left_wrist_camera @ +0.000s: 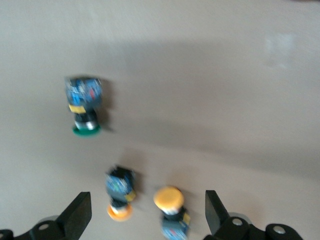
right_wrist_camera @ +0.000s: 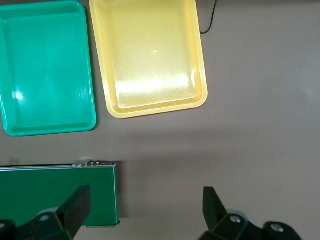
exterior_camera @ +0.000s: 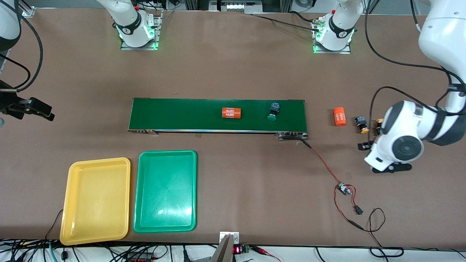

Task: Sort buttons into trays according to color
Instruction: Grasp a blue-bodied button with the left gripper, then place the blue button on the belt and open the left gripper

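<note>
four buttons are showing in all — one green-capped button [exterior_camera: 273,111] lying on the belt [exterior_camera: 182,114], and in the left wrist view another green-capped button [left_wrist_camera: 84,105] plus two yellow-orange buttons, one [left_wrist_camera: 120,194] beside the other [left_wrist_camera: 171,212]. two trays are sitting on the surface — a yellow tray [exterior_camera: 96,200] and a green tray [exterior_camera: 165,191]. two orange cylinders are lying out, one cylinder [exterior_camera: 232,112] on the belt, the second cylinder [exterior_camera: 339,116] off it.

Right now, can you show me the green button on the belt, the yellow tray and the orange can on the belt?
green button [exterior_camera: 273,112], front view, on its dark body.
yellow tray [exterior_camera: 95,200], front view, on its bare floor.
orange can [exterior_camera: 232,112], front view, on its printed side.
</note>
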Controlling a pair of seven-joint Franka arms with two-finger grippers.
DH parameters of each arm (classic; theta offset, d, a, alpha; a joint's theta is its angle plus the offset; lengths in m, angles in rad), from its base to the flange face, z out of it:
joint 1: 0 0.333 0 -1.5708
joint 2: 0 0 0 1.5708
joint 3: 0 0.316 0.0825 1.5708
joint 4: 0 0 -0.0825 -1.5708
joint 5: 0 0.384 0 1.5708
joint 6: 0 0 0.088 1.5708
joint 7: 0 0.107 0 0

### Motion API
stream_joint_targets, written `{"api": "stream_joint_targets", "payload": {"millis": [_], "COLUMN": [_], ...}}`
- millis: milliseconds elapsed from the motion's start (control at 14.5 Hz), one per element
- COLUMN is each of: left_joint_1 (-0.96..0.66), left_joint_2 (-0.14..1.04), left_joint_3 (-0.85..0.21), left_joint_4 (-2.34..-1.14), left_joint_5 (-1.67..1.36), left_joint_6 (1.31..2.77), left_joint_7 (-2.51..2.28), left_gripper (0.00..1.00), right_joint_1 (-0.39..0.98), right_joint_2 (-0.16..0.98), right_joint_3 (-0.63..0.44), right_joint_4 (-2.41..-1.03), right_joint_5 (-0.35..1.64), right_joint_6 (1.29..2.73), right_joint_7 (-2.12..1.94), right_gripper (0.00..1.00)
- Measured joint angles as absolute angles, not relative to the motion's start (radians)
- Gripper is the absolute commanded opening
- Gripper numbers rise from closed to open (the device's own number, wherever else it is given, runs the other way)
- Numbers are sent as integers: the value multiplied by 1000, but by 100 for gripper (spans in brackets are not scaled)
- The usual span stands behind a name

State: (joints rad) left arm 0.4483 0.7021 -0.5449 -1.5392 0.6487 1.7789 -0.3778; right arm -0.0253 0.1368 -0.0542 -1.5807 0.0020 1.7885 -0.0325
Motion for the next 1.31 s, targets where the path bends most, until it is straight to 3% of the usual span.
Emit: {"api": "stream_joint_targets", "payload": {"millis": [413,894,963,1032,1101,1169,1238,1307], "left_joint_1": [583,691,698,702,704,705,705,706], "left_joint_2": [772,861,873,882,887,888,887,887], "left_joint_3": [-511,-510,-510,-510,-510,-510,-511,-512], "left_joint_4": [-1513,-1510,-1510,-1509,-1509,-1509,-1508,-1505], "left_joint_5": [649,575,568,548,519,500,488,482], "left_joint_6": [2064,2206,2213,2216,2217,2216,2213,2204], "left_joint_7": [-94,-6,-4,-4,-2,6,9,10], "left_gripper": [100,100,82,53,33,20,13,12], "right_joint_1": [-22,-55,-54,-53,-51,-49,-48,-48], "right_joint_2": [138,164,164,165,165,165,165,165], "right_joint_3": [-41,-57,-57,-55,-53,-51,-50,-50], "right_joint_4": [-1581,-1581,-1581,-1581,-1581,-1581,-1581,-1581], "right_joint_5": [56,56,57,57,57,57,57,57], "right_joint_6": [1782,1818,1809,1804,1801,1797,1790,1780], "right_joint_7": [-32,-33,-33,-33,-33,-33,-33,-33], "right_gripper": [100,100,100,100,100,100,100,100]}}
